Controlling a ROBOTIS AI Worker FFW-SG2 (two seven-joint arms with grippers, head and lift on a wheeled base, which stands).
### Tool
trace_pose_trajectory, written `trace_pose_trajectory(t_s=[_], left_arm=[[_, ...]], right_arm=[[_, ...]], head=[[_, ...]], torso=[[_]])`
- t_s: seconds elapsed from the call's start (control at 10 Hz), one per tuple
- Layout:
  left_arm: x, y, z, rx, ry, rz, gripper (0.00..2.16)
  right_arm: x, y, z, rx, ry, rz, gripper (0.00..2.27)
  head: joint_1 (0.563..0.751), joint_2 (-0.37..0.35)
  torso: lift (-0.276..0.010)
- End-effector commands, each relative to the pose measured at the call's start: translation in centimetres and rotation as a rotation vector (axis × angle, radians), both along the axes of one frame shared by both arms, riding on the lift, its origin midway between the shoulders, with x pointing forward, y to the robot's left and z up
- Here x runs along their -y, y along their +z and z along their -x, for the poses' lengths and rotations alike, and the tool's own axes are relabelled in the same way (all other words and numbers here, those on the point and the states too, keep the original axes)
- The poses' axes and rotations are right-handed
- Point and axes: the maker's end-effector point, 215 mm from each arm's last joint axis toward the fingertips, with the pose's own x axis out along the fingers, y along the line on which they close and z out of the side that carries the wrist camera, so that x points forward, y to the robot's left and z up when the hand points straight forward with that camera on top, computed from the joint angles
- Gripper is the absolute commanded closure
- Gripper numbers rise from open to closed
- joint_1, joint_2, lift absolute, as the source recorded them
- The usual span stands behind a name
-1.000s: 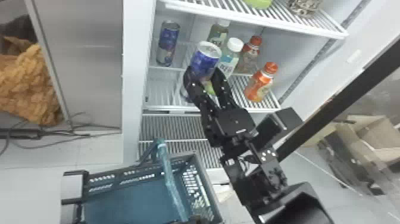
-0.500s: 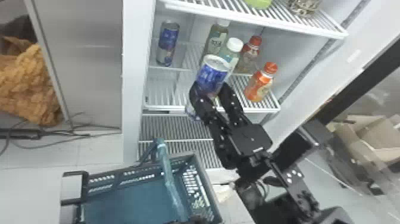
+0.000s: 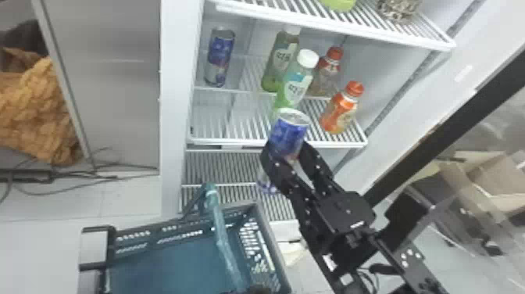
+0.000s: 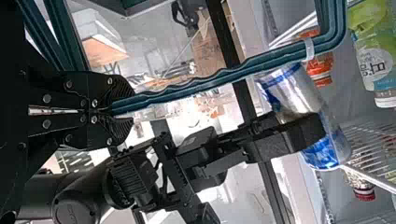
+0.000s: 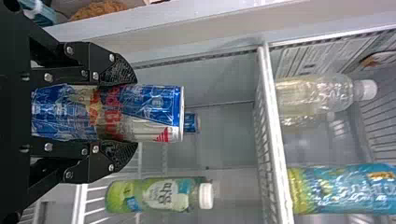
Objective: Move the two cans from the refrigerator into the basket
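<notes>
In the head view my right gripper (image 3: 288, 152) is shut on a blue-and-silver can (image 3: 288, 135), held a little tilted just in front of the middle shelf's front edge. The right wrist view has that can (image 5: 140, 112) between both fingers of my right gripper (image 5: 125, 112). The other can (image 3: 220, 56) stands upright at the back left of the shelf. The teal basket (image 3: 156, 262) is below and left of the held can, its handle (image 3: 220, 230) raised. In the left wrist view my left gripper (image 4: 122, 108) is closed around the handle (image 4: 210, 81).
Green-labelled bottles (image 3: 297, 84) and an orange bottle (image 3: 341, 109) stand on the middle shelf (image 3: 234, 140), right of the standing can. An upper shelf (image 3: 351, 29) juts out above them. The refrigerator's left side wall (image 3: 175, 117) rises beyond the basket.
My right gripper has drawn the held can forward off the shelf area, downward and slightly right in the head view. The basket and the standing can have stayed put.
</notes>
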Motion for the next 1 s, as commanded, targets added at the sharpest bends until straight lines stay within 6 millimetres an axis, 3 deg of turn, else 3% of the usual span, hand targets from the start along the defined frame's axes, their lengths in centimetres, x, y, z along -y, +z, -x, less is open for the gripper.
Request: trace_pose_trajectory(t_s=[0.0,0.3,0.9], left_arm=[[0.0,0.0,-0.1,0.002,0.001,-0.001,1.21],[0.0,-0.2,0.1,-0.001,0.000,-0.005,1.21],[-0.1,-0.2,-0.1,0.000,0.003,-0.004,1.21]], right_arm=[[-0.1,-1.4,0.9,-0.060,0.001,-0.010,0.90],[-1.2,-2.7,2.1,-0.147,0.030,-0.020,0.90],[-1.3,-10.3,6.9,-0.482,0.062,0.020,0.90]], head=[[0.695,-0.350],[0.695,-0.350],[0.695,-0.350]], torso=[[-0.276],[-0.276],[-0.276]])
